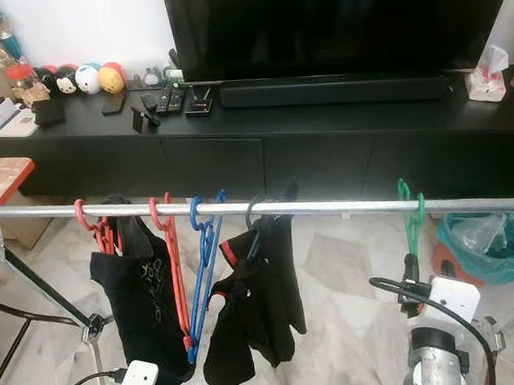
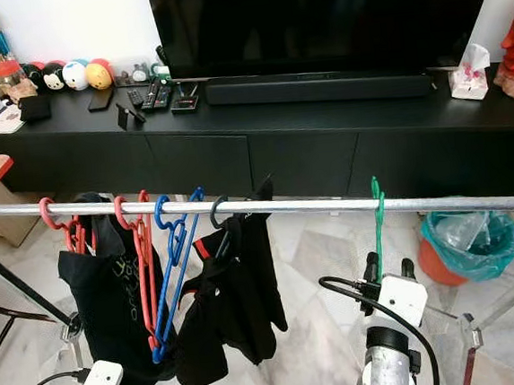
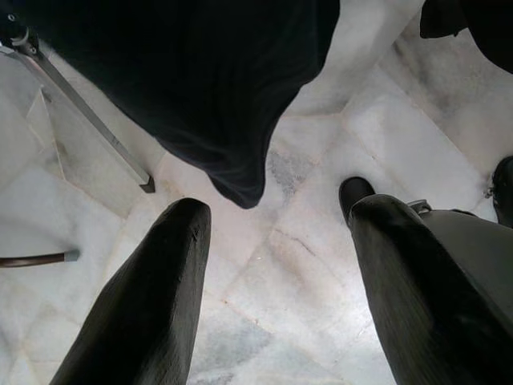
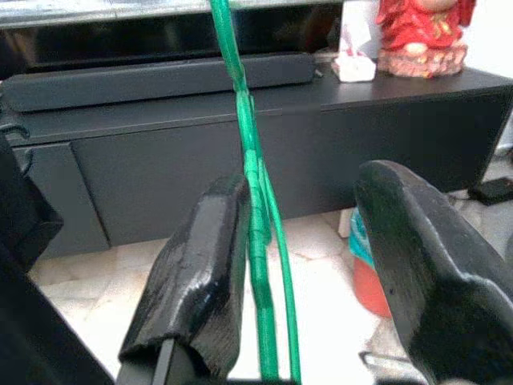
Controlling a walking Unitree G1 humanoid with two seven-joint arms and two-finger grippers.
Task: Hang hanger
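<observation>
Right gripper (image 4: 296,265) jaws spread around green hanger (image 4: 255,200) hooked on rail (image 1: 348,206).

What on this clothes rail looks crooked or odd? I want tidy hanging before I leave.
The black garment near the rail's middle hangs bunched and lopsided from its dark hanger. The blue hanger leans at a slant against the red one. The green hanger is hooked on the rail, beside the open right claw.

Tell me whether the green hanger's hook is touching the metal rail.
Touching. The left eye view shows the green hanger with its hook looped over the metal rail, resting on it, above the right gripper, whose jaws stand open.
</observation>
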